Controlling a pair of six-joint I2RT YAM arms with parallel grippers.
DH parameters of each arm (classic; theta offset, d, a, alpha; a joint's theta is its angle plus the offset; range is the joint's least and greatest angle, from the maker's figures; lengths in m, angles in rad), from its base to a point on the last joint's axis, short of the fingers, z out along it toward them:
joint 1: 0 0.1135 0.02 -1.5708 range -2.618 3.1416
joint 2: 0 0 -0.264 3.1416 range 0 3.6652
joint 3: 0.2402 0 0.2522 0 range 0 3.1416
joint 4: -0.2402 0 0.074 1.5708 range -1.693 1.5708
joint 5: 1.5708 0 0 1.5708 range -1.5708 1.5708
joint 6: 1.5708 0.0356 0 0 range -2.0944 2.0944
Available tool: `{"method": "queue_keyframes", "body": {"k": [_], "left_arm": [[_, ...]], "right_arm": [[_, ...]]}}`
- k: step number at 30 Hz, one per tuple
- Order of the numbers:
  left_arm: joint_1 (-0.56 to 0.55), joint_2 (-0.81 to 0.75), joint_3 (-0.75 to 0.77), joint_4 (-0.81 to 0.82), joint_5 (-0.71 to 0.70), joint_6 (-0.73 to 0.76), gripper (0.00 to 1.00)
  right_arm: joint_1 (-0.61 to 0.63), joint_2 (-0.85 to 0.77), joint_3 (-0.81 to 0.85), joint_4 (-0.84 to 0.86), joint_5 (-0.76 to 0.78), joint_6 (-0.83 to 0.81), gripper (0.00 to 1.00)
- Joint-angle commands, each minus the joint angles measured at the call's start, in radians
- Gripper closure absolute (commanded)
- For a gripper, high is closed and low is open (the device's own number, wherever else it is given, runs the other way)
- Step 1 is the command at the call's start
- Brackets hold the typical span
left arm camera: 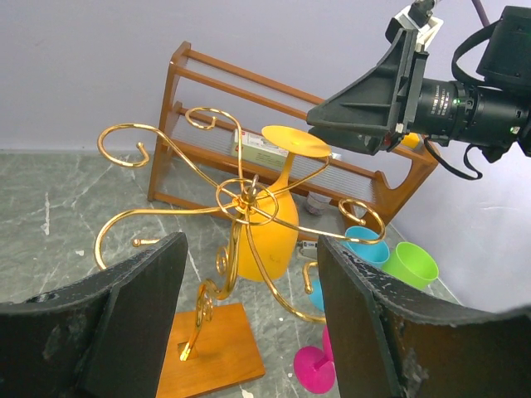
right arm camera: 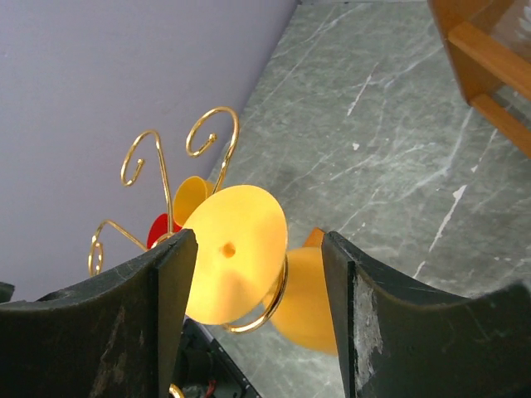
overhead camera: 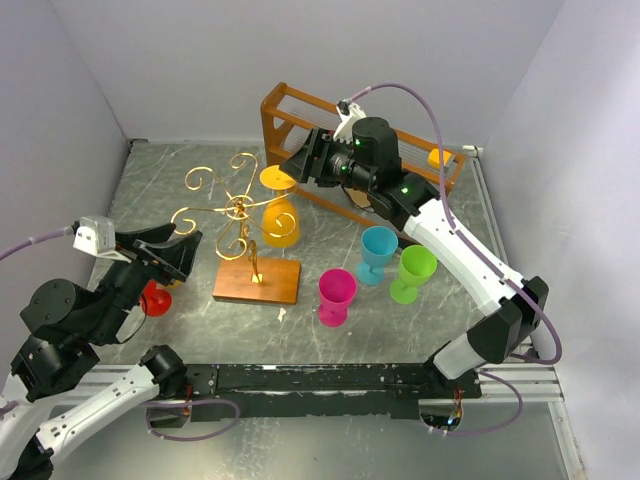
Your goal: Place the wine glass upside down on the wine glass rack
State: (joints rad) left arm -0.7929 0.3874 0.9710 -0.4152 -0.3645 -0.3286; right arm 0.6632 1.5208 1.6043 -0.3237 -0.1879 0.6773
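The left gripper (overhead camera: pixel 180 252) hovers at the near left with its black fingers spread wide and nothing between them. It points toward the gold wire rack with curled scroll arms (overhead camera: pixel 240 208). Just near of that gripper, a red plastic glass (overhead camera: pixel 155 298) sits on the grey marbled table top (overhead camera: pixel 330 345), partly hidden by the arm.

The rack stands mid-table on its flat rectangular wooden base (overhead camera: pixel 258 281). On its right side hangs the yellow-orange plastic wine glass (overhead camera: pixel 281 228), upside down: bowl low, stem caught in a curled arm, and round foot (overhead camera: pixel 276 177) on top.

The right gripper (overhead camera: pixel 296 168) is level with that foot and just right of it, jaws apart. In the right wrist view the foot shows between its fingers (right arm camera: pixel 166 315); whether they touch it I cannot tell.

Further right stand a pink goblet (overhead camera: pixel 337 295), a blue goblet (overhead camera: pixel 378 252) and a green goblet (overhead camera: pixel 412 272), all upright. The brown wooden slatted shelf (overhead camera: pixel 300 105) lies along the far wall.
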Motion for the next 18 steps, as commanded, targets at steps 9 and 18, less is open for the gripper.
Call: {"method": "queue_keyframes", "body": {"k": [9, 18], "left_arm": [[-0.003, 0.037, 0.029, 0.004, 0.015, -0.007, 0.24], [-0.002, 0.032, 0.005, 0.126, 0.295, 0.055, 0.21]], "right_arm": [[0.001, -0.084, -0.016, 0.024, 0.075, -0.057, 0.36], [0.002, -0.316, -0.25, 0.094, 0.265, -0.028, 0.37]]}}
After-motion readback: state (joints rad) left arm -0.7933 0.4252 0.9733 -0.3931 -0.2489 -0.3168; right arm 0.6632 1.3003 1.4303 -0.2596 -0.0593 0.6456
